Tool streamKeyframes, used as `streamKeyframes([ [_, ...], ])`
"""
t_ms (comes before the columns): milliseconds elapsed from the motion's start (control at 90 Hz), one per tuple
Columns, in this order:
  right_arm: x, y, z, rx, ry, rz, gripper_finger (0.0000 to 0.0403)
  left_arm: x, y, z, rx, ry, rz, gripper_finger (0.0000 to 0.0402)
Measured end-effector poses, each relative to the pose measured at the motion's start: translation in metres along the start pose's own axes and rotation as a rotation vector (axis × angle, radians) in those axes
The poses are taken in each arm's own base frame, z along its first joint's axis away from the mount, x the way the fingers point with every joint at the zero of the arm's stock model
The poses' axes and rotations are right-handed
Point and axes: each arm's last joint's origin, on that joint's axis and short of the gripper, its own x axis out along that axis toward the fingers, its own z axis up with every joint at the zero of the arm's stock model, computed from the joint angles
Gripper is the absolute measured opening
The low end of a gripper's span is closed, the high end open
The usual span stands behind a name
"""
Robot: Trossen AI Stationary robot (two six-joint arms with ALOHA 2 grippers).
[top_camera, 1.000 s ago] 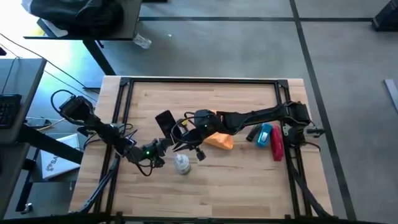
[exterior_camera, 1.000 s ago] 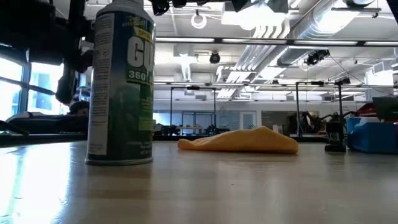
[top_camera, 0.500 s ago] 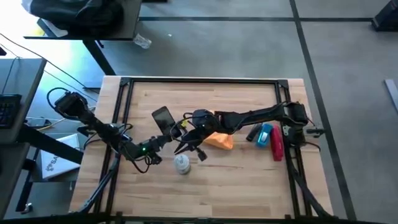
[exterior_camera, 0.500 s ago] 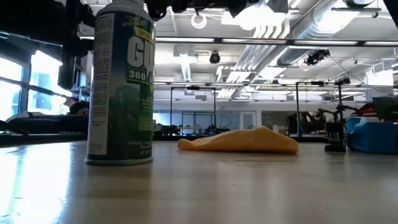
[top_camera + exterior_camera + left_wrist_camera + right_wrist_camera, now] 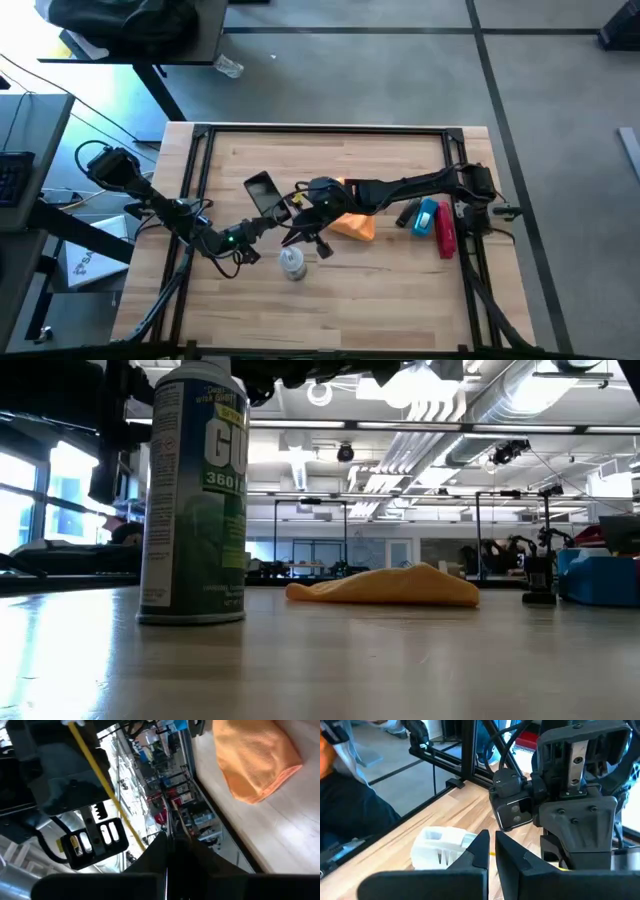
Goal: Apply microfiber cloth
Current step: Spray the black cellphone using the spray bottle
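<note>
Beside the orange microfiber cloth (image 5: pixel 352 225), both nearly closed hands, left (image 5: pixel 268 226) and right (image 5: pixel 296 236), grip nothing.

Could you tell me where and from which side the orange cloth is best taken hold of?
Probably from above, at the raised fold of the microfiber cloth: it lies crumpled on the table with a hump at its middle, while its edges lie flat against the wood.
</note>
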Motion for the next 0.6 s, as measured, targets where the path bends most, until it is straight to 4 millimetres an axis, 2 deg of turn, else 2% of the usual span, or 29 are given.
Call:
streamKeyframes([
  [278,-0.002,0.004,0.004,-0.001,0.019,-0.026,0.0000,0.000,-0.012,0.000,0.021,0.049,-0.078,0.0016],
  [600,0.001,0.011,0.005,0.000,0.019,-0.016,0.0000,0.000,-0.010,0.001,0.057,0.016,-0.065,0.0015],
])
